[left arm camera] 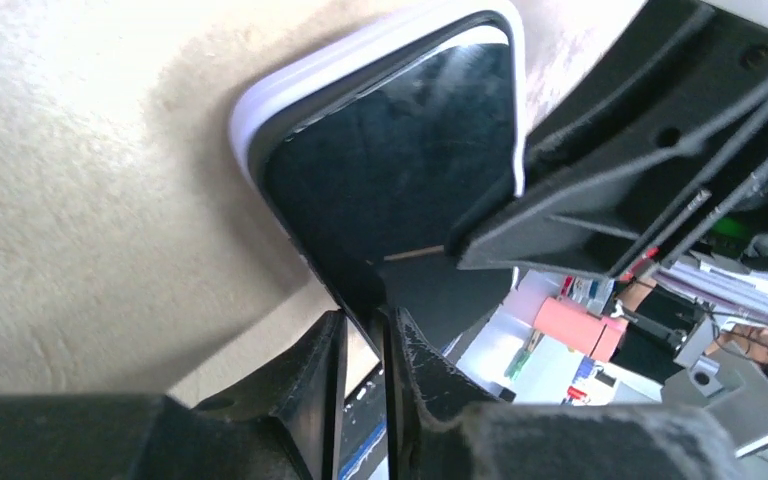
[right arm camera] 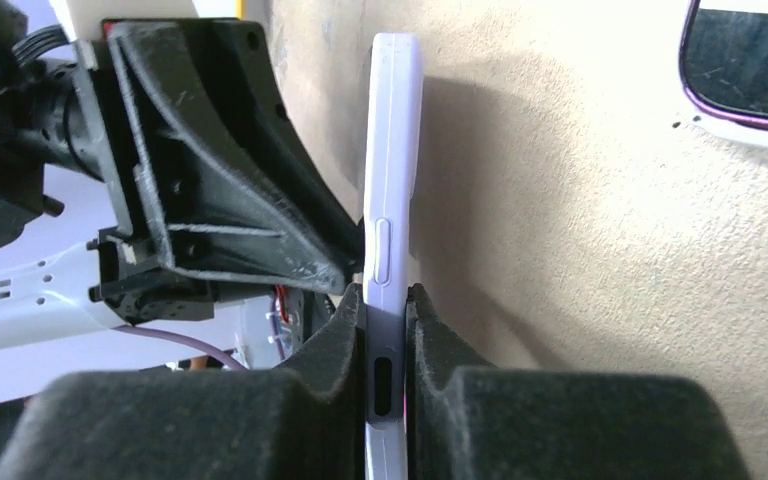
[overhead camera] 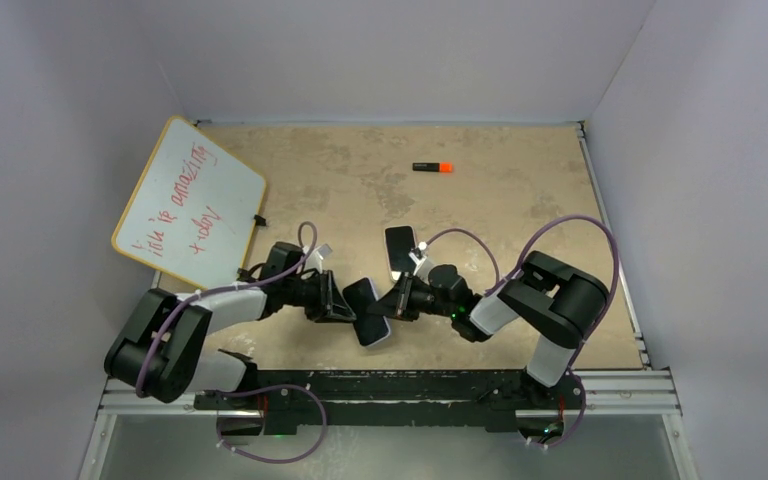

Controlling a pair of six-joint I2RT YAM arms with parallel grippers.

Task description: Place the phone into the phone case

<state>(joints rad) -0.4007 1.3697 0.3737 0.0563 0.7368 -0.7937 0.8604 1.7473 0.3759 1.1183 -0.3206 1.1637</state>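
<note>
In the top view both grippers meet at the table's near centre around a black phone [overhead camera: 361, 294] and a white case [overhead camera: 376, 331], held tilted above the table. In the left wrist view the phone [left arm camera: 400, 170] lies partly inside the case's rim [left arm camera: 360, 70], with its lower corner outside the rim. My left gripper [left arm camera: 368, 340] [overhead camera: 343, 300] is opening at that free phone edge. My right gripper [right arm camera: 387, 320] [overhead camera: 394, 303] is shut on the case [right arm camera: 392, 150], seen edge-on, with its side button showing.
A second dark-screened device with a purple rim [overhead camera: 400, 250] [right arm camera: 750, 60] lies flat just behind the grippers. A black and orange marker [overhead camera: 432, 167] lies at the back. A whiteboard [overhead camera: 188, 205] with red writing leans at the left.
</note>
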